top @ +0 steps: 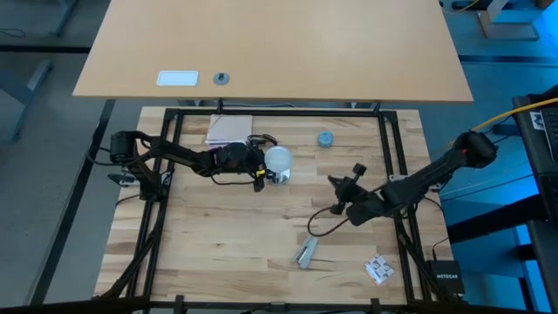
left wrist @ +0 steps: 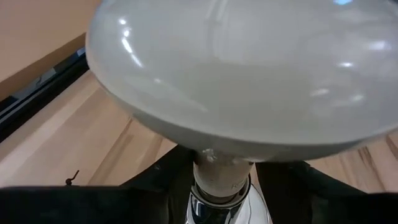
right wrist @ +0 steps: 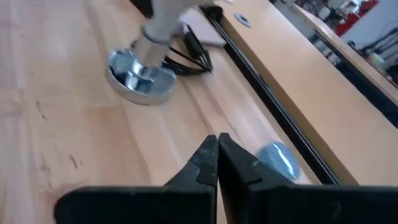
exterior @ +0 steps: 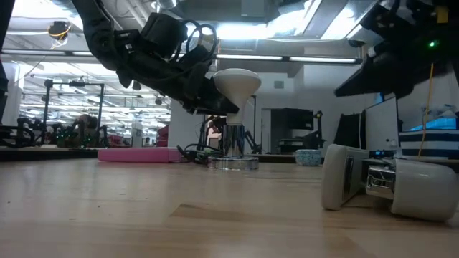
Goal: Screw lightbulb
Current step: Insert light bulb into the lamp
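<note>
A white device [exterior: 387, 188] lies on its side nearest the low camera, on the wooden table [top: 227, 235]; a small silvery tool [top: 305, 253] and a white packet [top: 377, 269] lie toward the table's near edge in the high view. The right gripper [top: 342, 194] hangs over the table's right-centre, away from the work, its fingers [right wrist: 214, 163] pressed together with nothing between them. Farther in, the bulb [exterior: 237, 84] stands upright, its neck down in the silvery socket [exterior: 233, 147], which sits on the table with a black cord [right wrist: 189, 59] running off behind it. The left gripper [top: 258, 166] reaches in from the left and is right against the bulb's neck; whether its jaws clamp the neck or stand slack I cannot tell, as the globe [left wrist: 249, 68] hides them. A blue-grey cap [top: 325, 139] lies beyond to the right, near the frame rail; a pink pad [top: 229, 129] lies behind the left arm.
</note>
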